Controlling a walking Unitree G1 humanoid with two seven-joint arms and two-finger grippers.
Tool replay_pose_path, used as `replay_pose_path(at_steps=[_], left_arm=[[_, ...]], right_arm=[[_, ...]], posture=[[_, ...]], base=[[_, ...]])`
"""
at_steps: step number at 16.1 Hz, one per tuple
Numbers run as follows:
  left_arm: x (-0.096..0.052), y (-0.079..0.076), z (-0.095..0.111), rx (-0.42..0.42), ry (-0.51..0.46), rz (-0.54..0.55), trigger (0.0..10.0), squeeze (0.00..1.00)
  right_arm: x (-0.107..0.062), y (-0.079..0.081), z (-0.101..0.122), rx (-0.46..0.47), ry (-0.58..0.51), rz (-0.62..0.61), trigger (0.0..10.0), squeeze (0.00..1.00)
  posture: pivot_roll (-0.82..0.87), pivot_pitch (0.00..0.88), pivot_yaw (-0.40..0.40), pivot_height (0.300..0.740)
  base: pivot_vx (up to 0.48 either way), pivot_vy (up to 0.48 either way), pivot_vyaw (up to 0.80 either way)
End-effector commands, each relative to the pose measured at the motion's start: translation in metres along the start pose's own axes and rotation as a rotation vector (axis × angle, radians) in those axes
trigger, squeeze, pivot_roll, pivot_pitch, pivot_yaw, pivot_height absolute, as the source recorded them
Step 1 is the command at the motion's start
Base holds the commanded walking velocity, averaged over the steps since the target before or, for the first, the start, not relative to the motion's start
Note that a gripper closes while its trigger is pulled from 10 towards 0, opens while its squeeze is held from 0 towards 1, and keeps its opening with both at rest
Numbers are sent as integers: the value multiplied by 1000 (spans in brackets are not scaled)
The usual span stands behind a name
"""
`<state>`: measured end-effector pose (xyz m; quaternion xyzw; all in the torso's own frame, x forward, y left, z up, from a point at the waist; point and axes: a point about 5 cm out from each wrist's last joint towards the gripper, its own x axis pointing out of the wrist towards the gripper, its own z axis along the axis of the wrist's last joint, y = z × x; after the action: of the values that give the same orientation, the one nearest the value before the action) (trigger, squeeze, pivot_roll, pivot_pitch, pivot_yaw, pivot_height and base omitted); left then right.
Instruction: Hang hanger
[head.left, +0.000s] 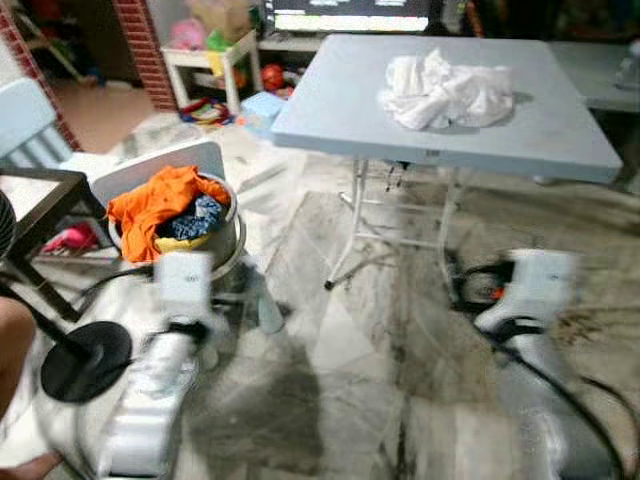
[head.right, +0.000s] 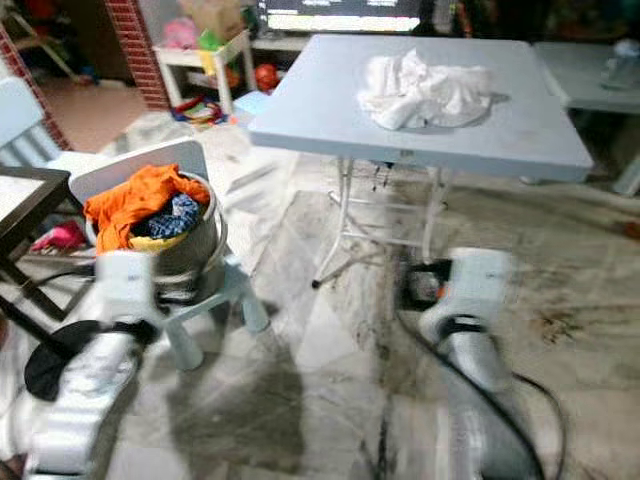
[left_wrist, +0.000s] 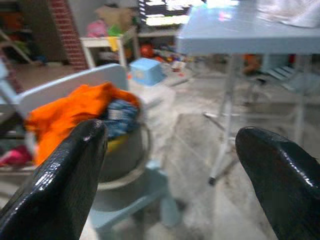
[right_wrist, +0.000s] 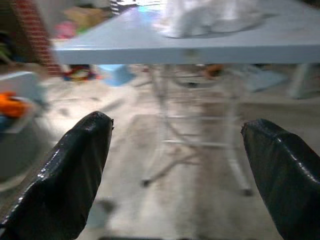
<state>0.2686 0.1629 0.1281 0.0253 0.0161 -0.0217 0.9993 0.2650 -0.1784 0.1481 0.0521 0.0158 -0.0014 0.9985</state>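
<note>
— Hanger position? Which way did its long axis run?

— Couldn't tell; no hanger could be made out. A crumpled white cloth (head.left: 443, 90) lay on the pale blue tabletop (head.left: 340, 110), and orange clothing (head.left: 150, 205) spilled over a metal basin (head.right: 195, 250) set on a small stool (head.right: 215, 300).

— And the end effectors?

— Left end effector (left_wrist: 170, 175) was spread wide, empty, facing the basin. Right end effector (right_wrist: 177, 175) was equally spread, empty, aimed under the tabletop at its folding legs (right_wrist: 232, 145).

— Anything unclear?

— Both arms were blurred in the head views; a dark fan base (head.left: 85, 360) was partly hidden behind the left arm.
</note>
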Motion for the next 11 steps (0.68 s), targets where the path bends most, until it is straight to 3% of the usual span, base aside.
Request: replay_pose_path(at_steps=[1,4,5,7,11], left_arm=[[0,-5,1,-5,0,-22,10000,0],[-4,2,8,58,-78,23,10000,0],[-5,6,6,54,-85,44,10000,0],[-8,13,0,10,-70,63,10000,0],[-6,13,7,66,-162,66,10000,0]], right_arm=[[-1,-7,6,-7,-20,-17,10000,0],[-2,-7,6,-9,-17,-58,10000,0],[-3,-3,9,41,-85,-30,10000,0],[-11,-4,18,-10,-200,-32,10000,0],[-15,-5,16,36,-203,-9,10000,0]], posture=[[-3,83,22,740],[-1,84,22,740],[-1,84,23,740],[-1,82,24,740],[3,78,24,740]], base=[[0,386,0],[0,99,0],[0,0,0],[0,0,0],[0,0,0]])
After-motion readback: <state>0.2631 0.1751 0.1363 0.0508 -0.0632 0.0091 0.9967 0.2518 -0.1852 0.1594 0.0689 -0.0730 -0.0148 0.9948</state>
